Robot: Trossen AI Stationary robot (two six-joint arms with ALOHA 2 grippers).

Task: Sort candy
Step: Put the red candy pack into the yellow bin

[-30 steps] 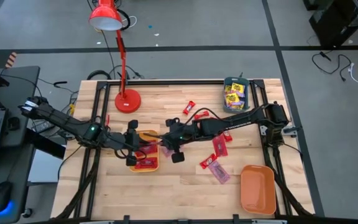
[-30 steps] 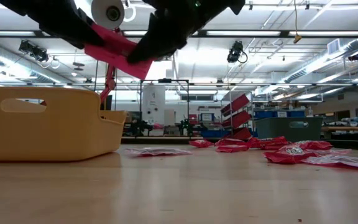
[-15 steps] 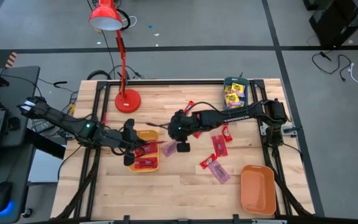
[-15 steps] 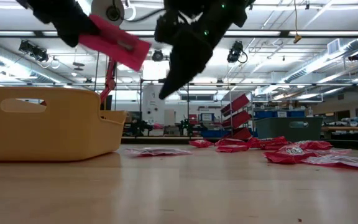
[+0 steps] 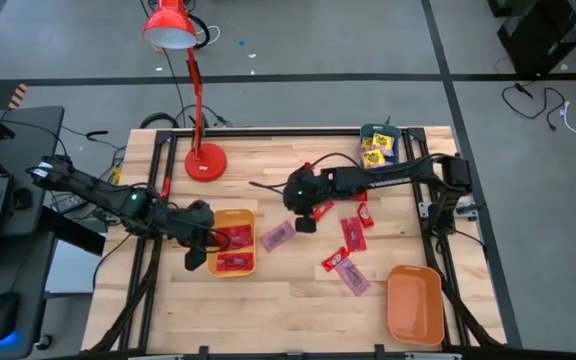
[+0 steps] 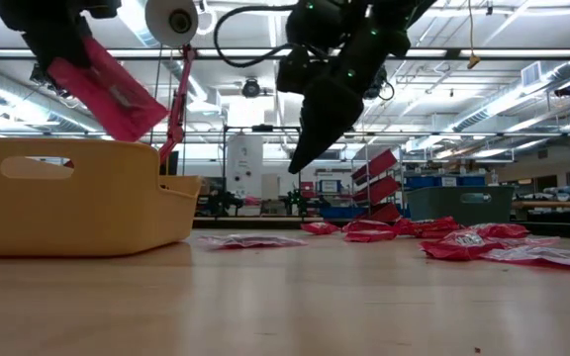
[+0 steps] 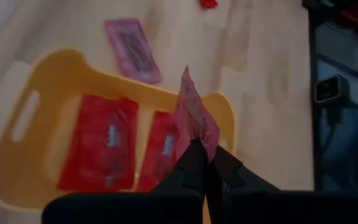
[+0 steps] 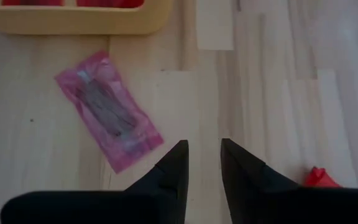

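High view: left gripper (image 5: pixel 200 243) over yellow plastic tray (image 5: pixel 245 217) holding glossy red wrappers (image 5: pixel 233 263).

Low view: fingers clamped on crinkly pinkish-purple packet (image 6: pixel 105 89).

Right wrist view: right gripper (image 8: pixel 202 163) fingers slightly apart, empty, above second flat pinkish-purple packet (image 8: pixel 109 111) on pale wooden table (image 8: pixel 278 93). Print unreadable.

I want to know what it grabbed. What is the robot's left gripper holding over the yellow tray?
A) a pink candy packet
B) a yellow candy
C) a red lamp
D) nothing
A: the left wrist view shows the left gripper shut on a pink candy packet above the yellow tray, which already has red candies inside.
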